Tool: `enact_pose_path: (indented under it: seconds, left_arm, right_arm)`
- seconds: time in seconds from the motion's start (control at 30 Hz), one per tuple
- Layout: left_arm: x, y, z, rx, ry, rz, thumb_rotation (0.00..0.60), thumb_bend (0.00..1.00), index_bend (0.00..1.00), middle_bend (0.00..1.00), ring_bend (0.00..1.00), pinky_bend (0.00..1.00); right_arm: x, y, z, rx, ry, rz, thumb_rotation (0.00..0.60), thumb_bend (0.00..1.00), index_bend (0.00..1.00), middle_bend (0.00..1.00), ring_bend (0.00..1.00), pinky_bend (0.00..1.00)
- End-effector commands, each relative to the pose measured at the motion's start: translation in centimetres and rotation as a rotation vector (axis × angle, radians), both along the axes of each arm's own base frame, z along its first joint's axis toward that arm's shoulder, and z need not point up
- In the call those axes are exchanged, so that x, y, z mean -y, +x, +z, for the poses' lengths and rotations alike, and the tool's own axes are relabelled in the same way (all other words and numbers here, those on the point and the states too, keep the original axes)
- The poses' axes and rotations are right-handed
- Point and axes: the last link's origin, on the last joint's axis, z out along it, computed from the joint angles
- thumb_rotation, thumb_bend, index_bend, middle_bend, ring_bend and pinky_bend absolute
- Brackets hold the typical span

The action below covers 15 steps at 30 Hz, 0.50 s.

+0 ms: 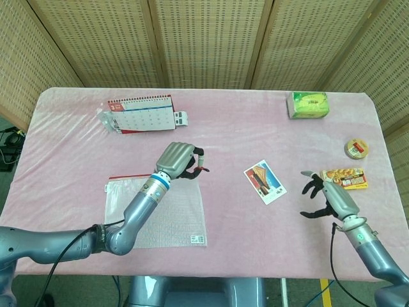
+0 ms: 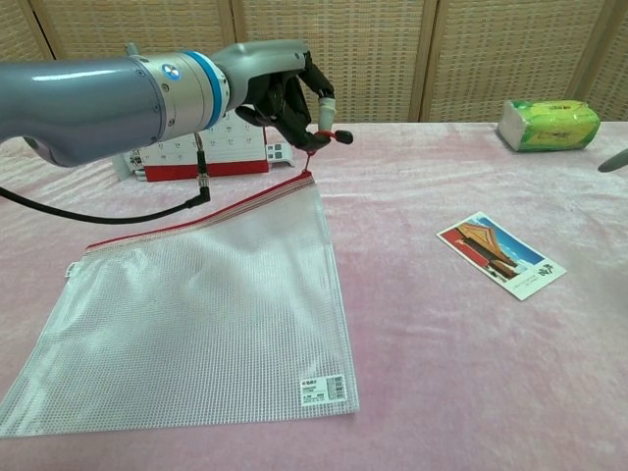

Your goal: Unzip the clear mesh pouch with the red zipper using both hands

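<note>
The pink desk (image 1: pixel 230 128) holds the clear mesh pouch (image 2: pixel 206 304) on its near left side. The left robot hand (image 2: pixel 280 88) pinches the red zipper pull (image 2: pixel 316 147) and lifts that corner up. The right robot hand (image 1: pixel 326 195) hovers open near the picture card (image 1: pixel 264 181), holding nothing.

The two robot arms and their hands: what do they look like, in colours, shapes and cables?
Both arms are smooth rounded grey-blue metal. The left arm has a light-blue wrist ring and a thin black cable. The left hand has a silver back and black fingers. The right hand looks alike.
</note>
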Motion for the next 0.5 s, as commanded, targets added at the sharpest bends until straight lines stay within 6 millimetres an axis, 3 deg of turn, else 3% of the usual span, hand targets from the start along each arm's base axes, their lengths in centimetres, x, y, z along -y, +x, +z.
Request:
enact_pose_path:
  seconds: [0.03,0.23,0.5]
  left_arm:
    - [0.2,0.4,0.5,0.017,0.012,-0.014,0.6,0.78,0.88,0.99,0.93,1.0]
    - [0.9,1.3,1.3,0.057,0.0,-0.029,0.6,0.78,0.88,0.99,0.93,1.0]
    - [1.4,2.6,1.5,0.1,-0.008,-0.038,0.6,0.78,0.88,0.99,0.93,1.0]
  right_arm:
    - [2.4,2.3,-1.3,0.14,0.062,-0.059,0.6,0.0,0.23,0.89,0.91,1.0]
    - [3.4,5.8,-3.8,0.232,0.208,-0.081,0.6,0.0,0.23,0.91,0.93,1.0]
    - [4.5,10.8,-7.2,0.347,0.312,-0.086,0.6,0.0,0.31,0.92,0.94,1.0]
